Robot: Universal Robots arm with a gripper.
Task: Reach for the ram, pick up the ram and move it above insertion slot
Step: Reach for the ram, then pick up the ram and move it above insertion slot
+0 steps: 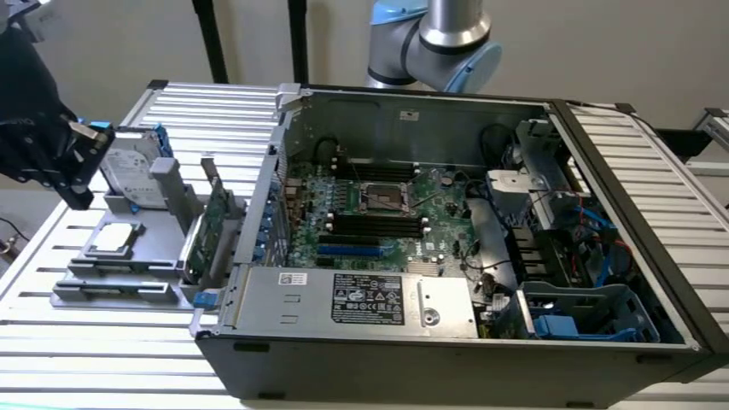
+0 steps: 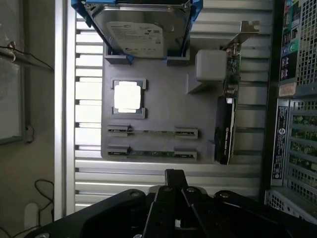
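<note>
Two ram sticks stand on edge in the grey holder [image 2: 163,106]; the nearer ram [image 2: 151,153] and the second one [image 2: 152,132] are thin green strips between grey clips. My gripper [image 2: 174,174] is shut with nothing in it and hangs short of the nearer stick, not touching it. In the exterior view my gripper [image 1: 75,195] hovers at the far left, above the holder's [image 1: 142,256] outer side. The black and blue memory slots [image 1: 362,226] lie on the motherboard inside the open computer case [image 1: 456,359].
The holder also carries a hard drive [image 2: 141,29] in a blue frame, a processor chip [image 2: 128,95] and an upright green expansion card [image 2: 229,109]. The case wall [image 2: 292,99] rises just beside the card. Ribbed metal table [image 1: 102,359] surrounds everything.
</note>
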